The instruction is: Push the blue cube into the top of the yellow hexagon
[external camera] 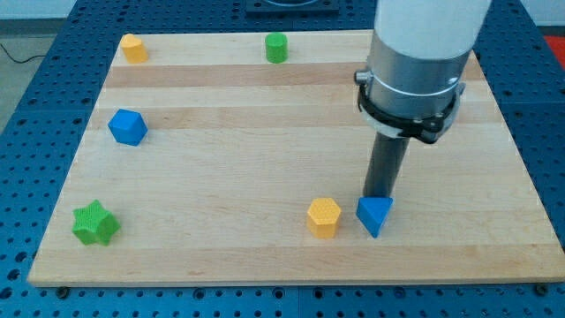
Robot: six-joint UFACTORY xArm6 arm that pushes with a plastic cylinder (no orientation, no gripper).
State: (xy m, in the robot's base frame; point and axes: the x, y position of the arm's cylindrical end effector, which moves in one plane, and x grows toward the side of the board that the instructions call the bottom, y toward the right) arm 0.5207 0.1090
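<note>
Half-hidden behind the blue triangle (375, 215), my tip (378, 196) (its very end unseen) touches it; yellow hexagon (324, 216) sits just left.

A wooden board (265, 159) lies on a blue perforated table (35, 106). The arm (424, 44) comes down from the view's top right, and my tip (378, 196) sits at the upper edge of a blue triangle (375, 215), touching or nearly touching it. Just beside that triangle, on the view's left, is a yellow hexagon (324, 217), with a narrow gap between them. A green star (94, 223) lies near the bottom left corner. A second blue block (127, 127) sits at the left side. A yellow block (134, 48) is at the top left corner, and a green block (276, 48) is at the top edge.
</note>
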